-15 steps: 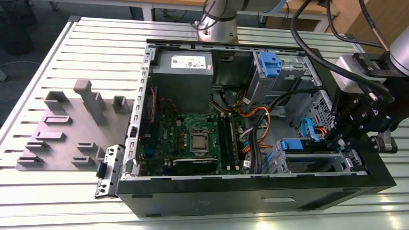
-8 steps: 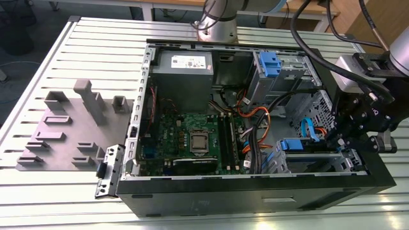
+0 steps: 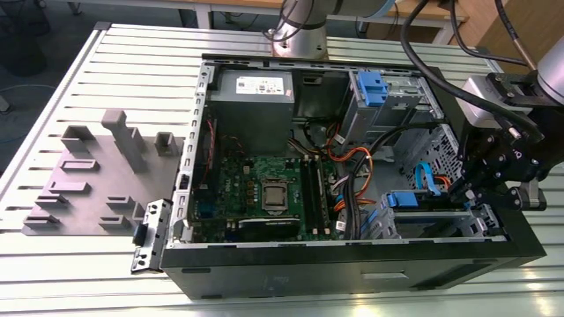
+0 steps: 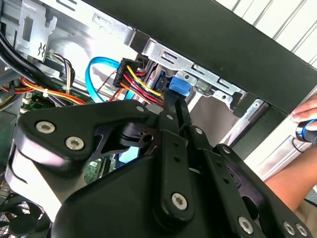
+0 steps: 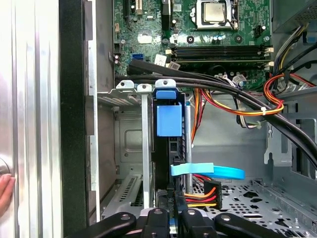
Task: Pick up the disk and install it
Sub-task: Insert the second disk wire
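The disk [image 3: 402, 199] stands on edge in the lower drive cage of the open computer case [image 3: 352, 264], at the exterior view's right. Its blue carrier tab [image 5: 168, 119] faces the motherboard, between the cage's metal rails. My gripper [image 3: 464, 197] reaches in from the case's right end. In both wrist views its black fingers [image 4: 171, 111] lie close together along the disk's edge, shut on the disk [image 4: 179, 87]. In the first wrist view, my gripper [image 5: 172, 214] hides the disk's near end.
Orange, red and yellow power wires [image 5: 237, 106] and a blue data cable [image 5: 213, 172] run beside the cage. A second blue carrier [image 3: 372, 89] sits in the upper bay, beside the power supply [image 3: 253, 89]. A person's hand [image 4: 307, 116] rests outside the case. A grey fixture plate [image 3: 97, 178] lies on the left.
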### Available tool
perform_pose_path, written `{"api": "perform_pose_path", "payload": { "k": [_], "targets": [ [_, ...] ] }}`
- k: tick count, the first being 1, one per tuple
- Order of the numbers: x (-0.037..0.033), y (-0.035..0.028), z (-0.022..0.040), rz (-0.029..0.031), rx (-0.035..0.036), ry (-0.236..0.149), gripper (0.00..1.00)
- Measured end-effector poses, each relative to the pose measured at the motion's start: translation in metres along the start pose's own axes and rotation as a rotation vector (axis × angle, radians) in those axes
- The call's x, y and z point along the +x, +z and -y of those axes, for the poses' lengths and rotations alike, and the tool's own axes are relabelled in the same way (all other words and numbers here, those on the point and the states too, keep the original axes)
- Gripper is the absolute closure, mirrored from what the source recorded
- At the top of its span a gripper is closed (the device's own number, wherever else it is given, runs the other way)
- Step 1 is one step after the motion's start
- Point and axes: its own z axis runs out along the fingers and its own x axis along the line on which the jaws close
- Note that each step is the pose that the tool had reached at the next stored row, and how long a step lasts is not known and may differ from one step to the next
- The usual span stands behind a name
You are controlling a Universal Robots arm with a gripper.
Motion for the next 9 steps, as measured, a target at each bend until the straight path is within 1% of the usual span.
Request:
{"api": "perform_pose_path", "payload": {
  "k": [1,4,7,9],
  "targets": [
    [0.0,-0.0003,0.0,0.0003,0.0,0.0,0.84],
    [0.0001,-0.0041,-0.0001,0.0,0.0,0.0,0.84],
    [-0.0005,-0.0047,-0.0002,0.0003,0.0001,0.0,0.84],
    [-0.0016,-0.0048,-0.0015,0.0003,0.0001,0.0,0.84]
  ]
}}
